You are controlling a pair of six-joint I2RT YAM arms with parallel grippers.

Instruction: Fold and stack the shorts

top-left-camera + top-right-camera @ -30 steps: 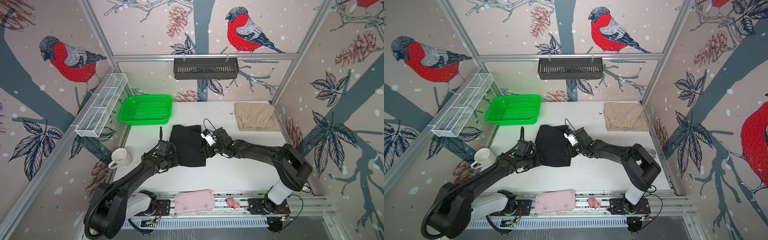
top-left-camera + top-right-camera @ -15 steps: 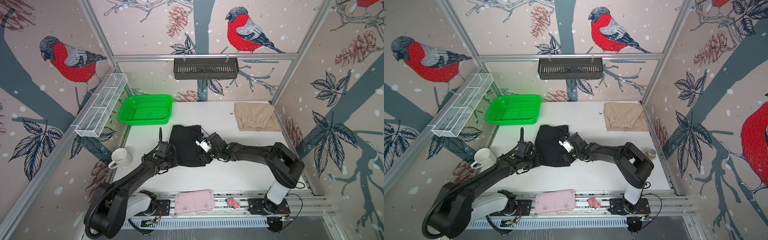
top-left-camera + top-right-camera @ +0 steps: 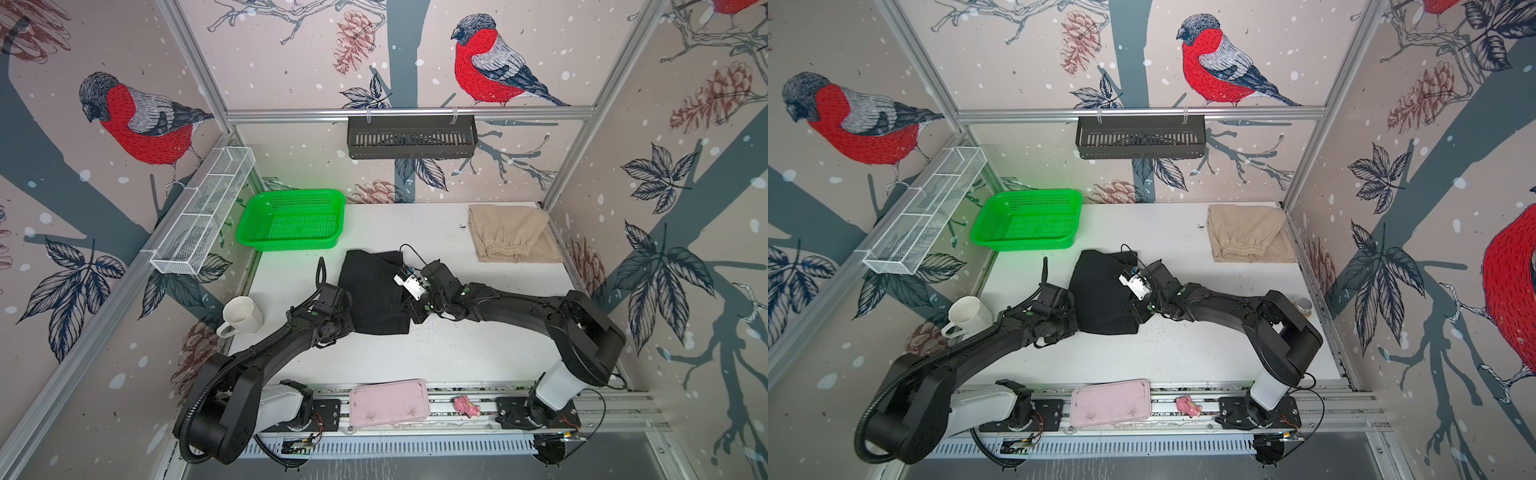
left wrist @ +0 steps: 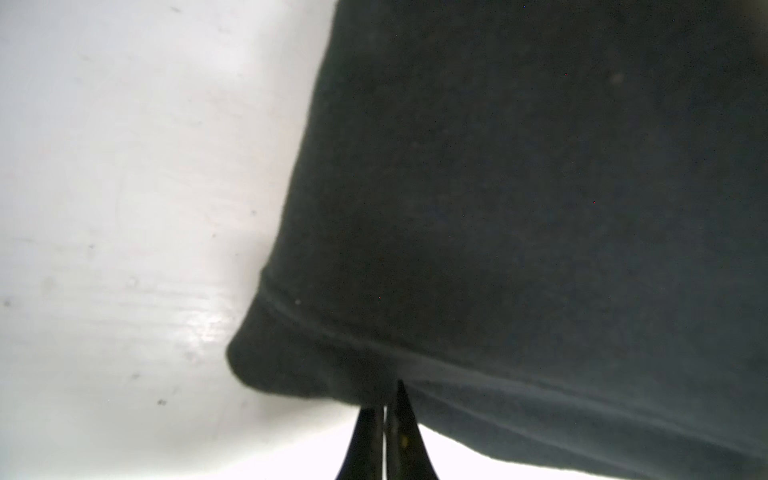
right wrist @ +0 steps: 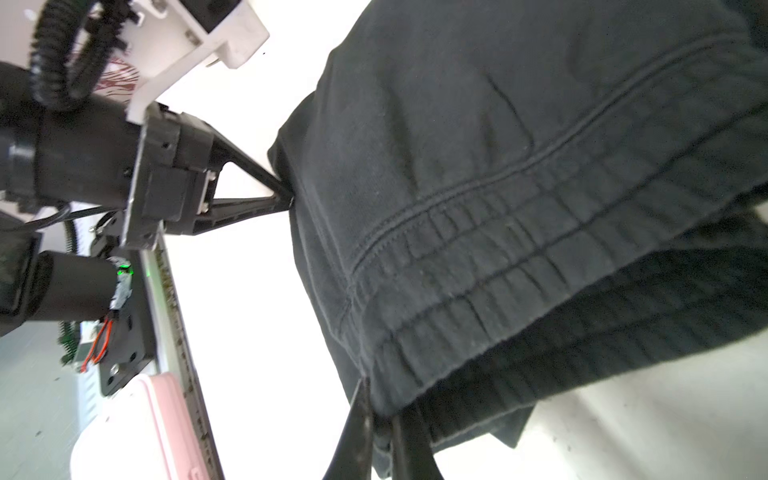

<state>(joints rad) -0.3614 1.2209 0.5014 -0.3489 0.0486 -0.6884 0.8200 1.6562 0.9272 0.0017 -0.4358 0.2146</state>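
Note:
The black shorts (image 3: 374,291) (image 3: 1102,297) lie folded in the middle of the white table (image 3: 457,353). My left gripper (image 3: 352,323) (image 3: 1077,324) is shut on their near left edge; in the left wrist view its tips (image 4: 388,401) pinch the hem of the black shorts (image 4: 519,208). My right gripper (image 3: 409,316) (image 3: 1136,316) is starting to open at the near right corner, and the right wrist view shows its jaws (image 5: 382,401) at the gathered waistband of the black shorts (image 5: 478,249). The beige shorts (image 3: 513,235) (image 3: 1250,235) lie folded at the back right.
A green basket (image 3: 291,220) stands at the back left, with a white mug (image 3: 241,318) at the left edge. A pink tray (image 3: 388,401) and a small pink rag (image 3: 467,406) rest on the front rail. A white wire rack (image 3: 203,216) and a black shelf (image 3: 411,137) hang on the walls.
Both grippers have closed on the black shorts. The right gripper has moved only a little, at the shorts' near right corner. The left arm has barely moved.

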